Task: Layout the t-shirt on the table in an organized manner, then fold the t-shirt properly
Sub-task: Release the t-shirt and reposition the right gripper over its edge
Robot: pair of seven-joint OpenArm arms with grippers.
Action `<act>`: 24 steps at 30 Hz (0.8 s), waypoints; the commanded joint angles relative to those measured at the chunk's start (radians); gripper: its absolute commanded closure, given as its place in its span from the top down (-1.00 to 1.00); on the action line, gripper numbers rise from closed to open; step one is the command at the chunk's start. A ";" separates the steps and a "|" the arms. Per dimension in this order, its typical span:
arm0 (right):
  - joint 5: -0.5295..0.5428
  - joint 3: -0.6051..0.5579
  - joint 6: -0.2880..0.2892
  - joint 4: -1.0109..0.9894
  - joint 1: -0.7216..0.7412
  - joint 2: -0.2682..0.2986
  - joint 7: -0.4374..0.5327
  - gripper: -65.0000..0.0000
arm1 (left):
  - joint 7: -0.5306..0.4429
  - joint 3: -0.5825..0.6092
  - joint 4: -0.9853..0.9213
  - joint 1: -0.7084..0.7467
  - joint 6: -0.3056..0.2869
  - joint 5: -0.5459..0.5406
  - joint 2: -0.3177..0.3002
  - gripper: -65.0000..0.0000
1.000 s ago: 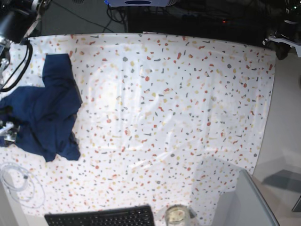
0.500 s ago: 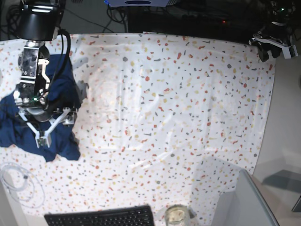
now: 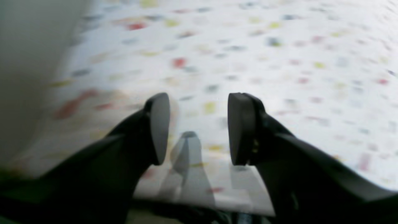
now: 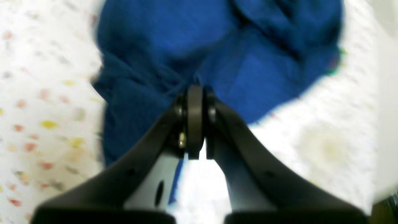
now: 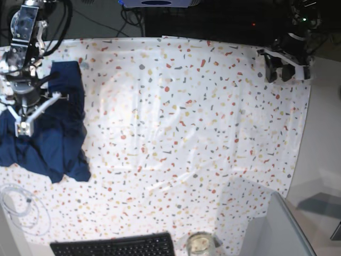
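The right arm reaches down over the t-shirt (image 5: 50, 144) at the table's (image 5: 186, 133) left side in the base view. Its right gripper (image 4: 195, 93) points downward, the jaws pressed together at the tips over the fabric; whether cloth is pinched between them cannot be told. The left arm is at the table's far right corner, and its left gripper (image 3: 194, 124) hangs above the tabletop with the two dark pads (image 3: 160, 124) parted and nothing between them.
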 commanded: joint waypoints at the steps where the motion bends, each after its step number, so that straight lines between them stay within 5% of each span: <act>1: -0.002 0.036 -0.009 0.047 -0.011 0.012 0.020 -1.00 | -0.021 0.037 0.024 -0.015 -0.005 -0.007 -0.009 -0.11; 7: 0.000 0.227 -0.007 0.125 -0.098 0.008 0.020 -1.00 | -0.021 0.324 0.018 -0.124 0.000 0.128 -0.003 -0.11; 11: 0.000 0.340 -0.007 0.114 -0.108 0.008 0.020 -1.00 | -0.021 0.499 0.016 -0.194 0.067 0.253 0.027 -0.11; 19: -0.003 0.458 -0.007 -0.166 0.034 0.077 0.022 -0.95 | -0.021 0.573 0.018 -0.228 0.089 0.250 0.037 -0.11; 21: -0.003 0.445 -0.007 -0.148 0.035 0.073 0.020 -0.67 | -0.021 0.571 0.015 -0.219 0.089 0.250 0.027 -0.11; 24: -0.005 0.359 -0.007 -0.047 -0.006 0.073 0.020 0.04 | -0.023 0.484 0.009 -0.171 0.089 0.250 0.000 -0.11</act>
